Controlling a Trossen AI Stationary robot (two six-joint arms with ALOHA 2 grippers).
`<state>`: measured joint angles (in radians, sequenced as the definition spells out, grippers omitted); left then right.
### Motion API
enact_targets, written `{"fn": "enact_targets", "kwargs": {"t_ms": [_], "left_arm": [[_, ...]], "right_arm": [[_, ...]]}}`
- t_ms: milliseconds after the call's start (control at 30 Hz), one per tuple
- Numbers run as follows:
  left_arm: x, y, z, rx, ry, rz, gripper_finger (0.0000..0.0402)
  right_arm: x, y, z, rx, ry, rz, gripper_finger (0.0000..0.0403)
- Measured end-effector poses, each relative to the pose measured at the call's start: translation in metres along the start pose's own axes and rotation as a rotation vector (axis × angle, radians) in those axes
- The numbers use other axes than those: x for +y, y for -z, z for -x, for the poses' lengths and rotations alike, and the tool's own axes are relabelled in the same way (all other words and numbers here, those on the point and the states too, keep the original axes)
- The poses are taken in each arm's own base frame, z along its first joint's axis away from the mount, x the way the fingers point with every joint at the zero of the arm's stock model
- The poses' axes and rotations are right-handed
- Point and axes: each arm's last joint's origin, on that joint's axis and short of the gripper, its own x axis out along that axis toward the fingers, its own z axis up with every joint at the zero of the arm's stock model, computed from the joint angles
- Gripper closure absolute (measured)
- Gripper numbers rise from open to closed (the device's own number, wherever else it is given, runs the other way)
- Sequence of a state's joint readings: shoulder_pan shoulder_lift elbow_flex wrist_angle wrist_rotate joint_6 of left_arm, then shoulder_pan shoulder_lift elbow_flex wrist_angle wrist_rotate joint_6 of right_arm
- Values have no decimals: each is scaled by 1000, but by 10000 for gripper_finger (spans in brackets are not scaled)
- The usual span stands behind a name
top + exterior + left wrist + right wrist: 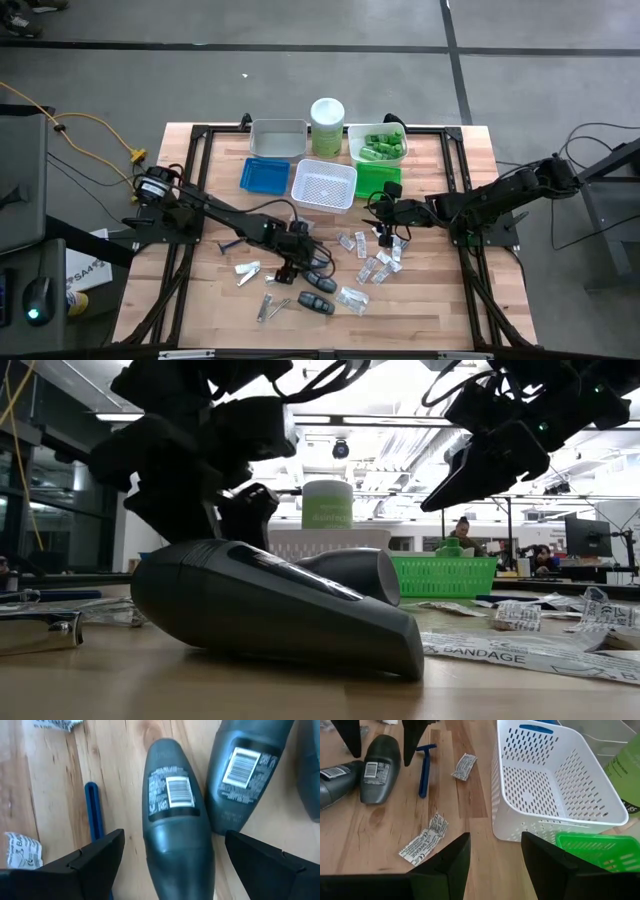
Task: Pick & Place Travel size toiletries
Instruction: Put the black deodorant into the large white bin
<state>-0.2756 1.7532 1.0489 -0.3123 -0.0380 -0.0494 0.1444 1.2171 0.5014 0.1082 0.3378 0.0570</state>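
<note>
Left pincer (170,857) gapes wide astride a dark grey oval plastic case (175,820), its barcode label visible, on the wooden surface (120,765); right pincer (495,857), empty, stands partly open.

A grey concrete floor (330,85) is seen around the wooden slatted table (430,320); bright ceiling lights (400,380) are visible beyond.

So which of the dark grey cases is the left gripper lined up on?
The grey case lying between the open left gripper fingers; its neighbour lies beside it, outside the fingers.
</note>
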Motion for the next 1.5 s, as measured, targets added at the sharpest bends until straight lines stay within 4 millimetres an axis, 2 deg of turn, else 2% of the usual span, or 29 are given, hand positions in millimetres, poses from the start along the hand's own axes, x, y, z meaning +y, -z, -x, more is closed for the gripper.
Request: {"fn": "enact_targets", "kwargs": {"t_ms": [300,433,700,1133,1367,1500], "left_arm": [[1,7,-12,62,-46,-23,61],[1,8,-18,69,-28,-19,78],[1,8,-16,62,-26,-21,121],[0,5,-16,29,-21,-17,129],[0,4,-16,28,-6,-15,194],[-1,4,-16,28,24,8,199]], "right_arm": [[0,0,0,0,-2,0,234],[0,0,0,2,-6,0,233],[1,1,0,8,-26,2,234],[1,2,0,22,-26,7,234],[1,3,0,29,-25,8,233],[1,3,0,29,-25,8,233]]}}
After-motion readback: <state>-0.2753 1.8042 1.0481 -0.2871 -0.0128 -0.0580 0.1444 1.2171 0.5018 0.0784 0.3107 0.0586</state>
